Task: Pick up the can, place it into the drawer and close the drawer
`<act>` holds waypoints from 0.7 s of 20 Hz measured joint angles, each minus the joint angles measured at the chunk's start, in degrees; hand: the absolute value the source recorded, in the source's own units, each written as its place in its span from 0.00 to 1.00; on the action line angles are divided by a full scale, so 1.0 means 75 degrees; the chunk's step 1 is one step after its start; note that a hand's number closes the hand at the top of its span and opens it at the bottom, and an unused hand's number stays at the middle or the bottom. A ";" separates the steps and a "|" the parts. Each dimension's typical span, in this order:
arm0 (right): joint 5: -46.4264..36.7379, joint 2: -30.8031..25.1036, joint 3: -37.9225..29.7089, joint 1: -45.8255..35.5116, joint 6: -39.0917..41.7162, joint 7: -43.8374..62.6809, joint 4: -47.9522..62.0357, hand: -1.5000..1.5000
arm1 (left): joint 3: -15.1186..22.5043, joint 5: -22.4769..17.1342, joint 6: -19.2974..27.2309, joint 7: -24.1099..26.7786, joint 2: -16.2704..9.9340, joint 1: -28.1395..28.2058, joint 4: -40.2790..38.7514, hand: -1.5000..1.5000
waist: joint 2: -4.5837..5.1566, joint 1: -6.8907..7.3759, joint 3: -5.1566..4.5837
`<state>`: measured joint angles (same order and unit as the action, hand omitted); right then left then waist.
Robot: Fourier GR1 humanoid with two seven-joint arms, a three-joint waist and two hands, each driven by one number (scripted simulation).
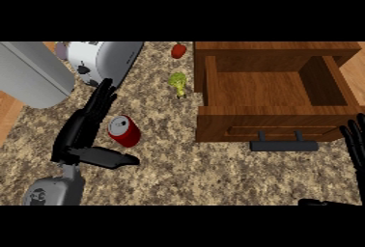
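A red can [125, 130] with a silver top stands upright on the speckled counter, left of centre. My left hand [83, 133] stands just left of it, open, fingers straight and pointing away, thumb stretched out below the can; I cannot tell whether the fingers touch the can. The wooden drawer [271, 118] stands pulled open at the right, its inside bare, with a dark handle [284, 144] on its front. My right hand [354, 144] shows at the right edge beside the drawer front, open, fingers up.
A silver toaster [107, 60] stands at the back left beside a large grey rounded body [32, 72]. A green vegetable [178, 83] and a red fruit [178, 50] lie behind the can, left of the drawer.
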<state>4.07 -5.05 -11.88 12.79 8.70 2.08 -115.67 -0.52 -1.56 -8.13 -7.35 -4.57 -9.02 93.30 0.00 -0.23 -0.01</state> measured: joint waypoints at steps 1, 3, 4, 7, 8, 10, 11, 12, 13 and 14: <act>0.0002 0.0033 0.0017 0.0059 0.0019 0.0015 -0.0083 0.00 | 0.0023 0.0102 0.0033 0.0200 0.0028 0.0108 -0.0112 0.00 | 0.0001 0.0000 0.0002; 0.0031 0.0056 -0.0019 0.0093 0.0065 0.0072 -0.0183 0.00 | -0.0085 0.0136 0.0062 0.0312 0.0000 -0.0035 -0.0335 0.00 | 0.0000 -0.0002 0.0002; 0.0077 0.0032 -0.0074 0.0188 0.0164 -0.0001 -0.0203 0.00 | -0.0108 0.0178 0.0090 0.0470 0.0026 -0.0051 -0.0547 0.00 | -0.0001 -0.0006 0.0000; 0.0089 0.0056 -0.0136 0.0096 0.0182 0.0088 -0.0174 0.00 | -0.0120 0.0259 0.0061 0.0854 0.0034 0.0116 -0.0795 0.00 | -0.0002 0.0003 0.0001; 0.0041 0.0103 -0.0119 0.0070 0.0168 0.0028 -0.0116 0.00 | -0.0163 0.0292 0.0054 0.1022 0.0010 0.0132 -0.0958 0.00 | -0.0002 0.0003 0.0000; 0.0003 0.0138 -0.0098 0.0120 0.0171 0.0127 -0.0252 0.00 | -0.0264 0.0298 -0.0015 0.1350 -0.0055 0.0186 -0.1270 0.00 | -0.0001 0.0003 0.0001; 0.0075 0.0111 -0.0133 0.0137 0.0206 0.0268 -0.0405 0.00 | -0.0308 0.0311 0.0006 0.1345 -0.0074 0.0066 -0.1400 0.00 | 0.0000 0.0000 0.0001; 0.0092 0.0104 -0.0158 0.0163 0.0238 0.0304 -0.0495 0.00 | -0.0398 0.0295 -0.0026 0.1423 -0.0133 -0.0065 -0.1630 0.00 | -0.0001 -0.0004 0.0000; -0.0076 0.0196 -0.0068 0.0145 0.0197 0.0164 -0.0360 0.00 | -0.0377 0.0334 -0.0023 0.1526 -0.0120 0.0019 -0.1674 0.00 | -0.0003 0.0001 -0.0002; -0.0182 0.0235 -0.0012 -0.0011 0.0126 0.0135 -0.0212 0.00 | -0.0483 0.0290 -0.0095 0.1586 -0.0211 -0.0097 -0.1897 0.00 | 0.0000 0.0004 0.0000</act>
<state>2.70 -3.29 -11.97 12.70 9.65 3.09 -117.26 -4.15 0.62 -8.84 4.55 -6.15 -9.75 79.08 0.00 -0.20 -0.01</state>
